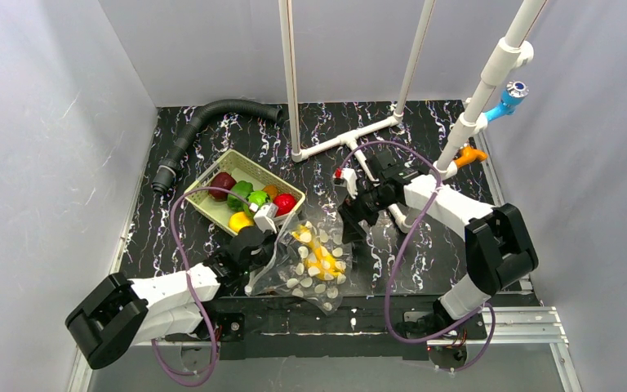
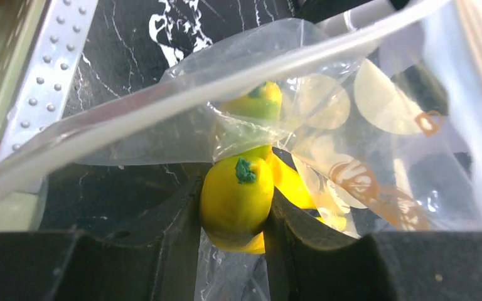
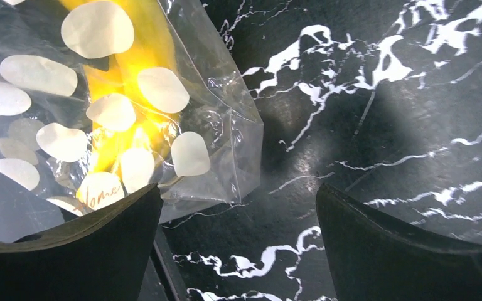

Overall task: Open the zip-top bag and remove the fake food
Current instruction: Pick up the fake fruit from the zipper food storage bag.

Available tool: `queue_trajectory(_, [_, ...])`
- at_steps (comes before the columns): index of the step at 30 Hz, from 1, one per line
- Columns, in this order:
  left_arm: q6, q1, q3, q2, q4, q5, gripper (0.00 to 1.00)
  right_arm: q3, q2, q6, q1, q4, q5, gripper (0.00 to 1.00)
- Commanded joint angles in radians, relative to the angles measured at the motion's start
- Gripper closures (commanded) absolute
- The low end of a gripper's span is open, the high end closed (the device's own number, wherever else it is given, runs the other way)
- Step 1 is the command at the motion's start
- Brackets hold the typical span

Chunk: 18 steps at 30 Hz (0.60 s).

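- My left pincer [image 2: 235, 194] is clamped on a small yellow fruit [image 2: 236, 204] with a green stem tip. One dark finger presses it from each side.
- That fruit sits at the mouth end of the zip-top bag [image 1: 314, 265]. In the left wrist view, clear plastic lies around it and the zip strip crosses just above it — I cannot tell whether the fruit is inside the plastic or outside it.
- The bag lies crumpled on the black marbled tabletop [image 3: 383, 125], on the side of the basket [image 1: 209, 178] that faces the arm bases. Its mouth corner is close to the basket's near corner, though I cannot tell whether they touch.
- A yellow banana [image 3: 154, 44] is inside the bag, showing through the off-white dots.
- My right pincer [image 3: 237, 194] gapes wide and grips nothing. It hangs low over the tabletop, on the far side of the bag from the basket.
- In the right wrist view, a bottom corner of the bag lies just beside one of that pincer's fingers. Contact is unclear.
- Inside the basket I see a dark red piece [image 1: 222, 181], a green piece [image 1: 241, 193], an orange piece [image 1: 271, 192] and a bright red piece [image 1: 286, 203], packed close together.
- A black ribbed hose [image 1: 204, 122] curves along the tabletop beyond the basket, well apart from the bag.
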Motion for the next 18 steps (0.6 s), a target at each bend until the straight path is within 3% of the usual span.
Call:
queue_trajectory(1, [0.037,-0.002,-0.008,-0.042,0.045,-0.051,1.0,0.007,0.046,0.044,0.033,0.02,-0.093,0.04])
queue_trajectory(4, [0.035,-0.002,-0.01,-0.045,0.066,-0.046,1.0,0.017,0.075,0.058,0.056,0.011,-0.135,0.07])
queue_trajectory(7, [0.032,-0.002,-0.014,-0.042,0.084,-0.038,1.0,0.025,0.095,0.072,0.061,0.008,-0.168,0.17])
queue_trajectory(10, [0.032,-0.002,-0.02,-0.043,0.104,-0.027,1.0,0.031,0.099,0.074,0.062,0.008,-0.172,0.39])
queue_trajectory(15, [0.04,-0.002,-0.025,-0.063,0.099,-0.012,1.0,0.043,0.087,0.057,0.06,0.002,-0.102,0.91])
queue_trajectory(16, [0.042,-0.003,-0.025,-0.071,0.086,-0.011,1.0,0.048,0.082,0.038,0.06,-0.01,-0.074,0.97])
queue_trajectory(18, [0.044,-0.002,-0.028,-0.088,0.054,-0.002,1.0,0.05,0.064,0.015,0.059,-0.016,-0.006,0.99])
